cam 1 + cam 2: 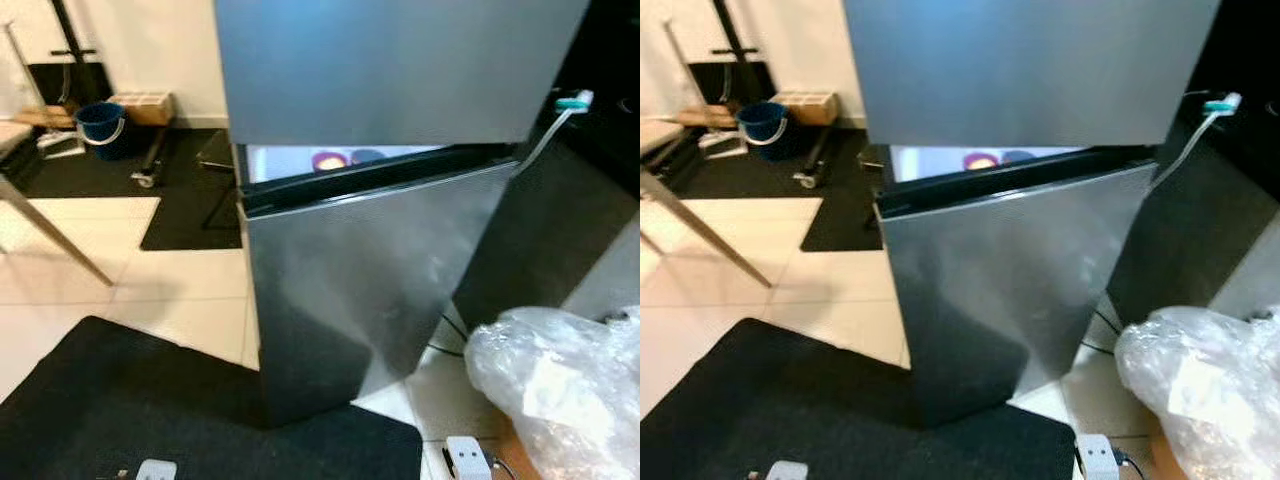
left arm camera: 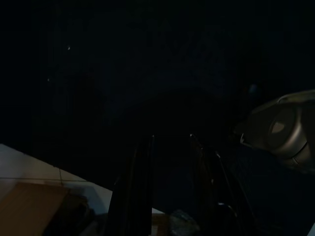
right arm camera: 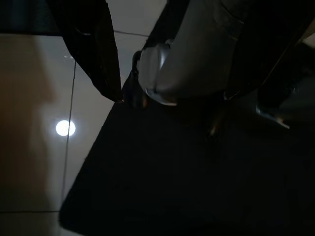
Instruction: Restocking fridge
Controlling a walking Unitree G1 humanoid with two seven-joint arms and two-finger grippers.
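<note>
The left arm hangs idle, its end effector [image 2: 172,187] fingers slightly parted.

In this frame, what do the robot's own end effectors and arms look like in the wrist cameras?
The left end effector shows two long, glossy black fingers, narrow and tapering, very dim in the shade. The right end effector's black finger is a flat, dark blade with a pointed tip. A rounded silver-grey housing sits nearby, likely part of the robot's body.

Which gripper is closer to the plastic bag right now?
Probably the right, though neither view settles it. The plastic bag lies low on the robot's right. The right gripper hangs over the dark mat and tile; the left gripper hangs idle in shade.
</note>
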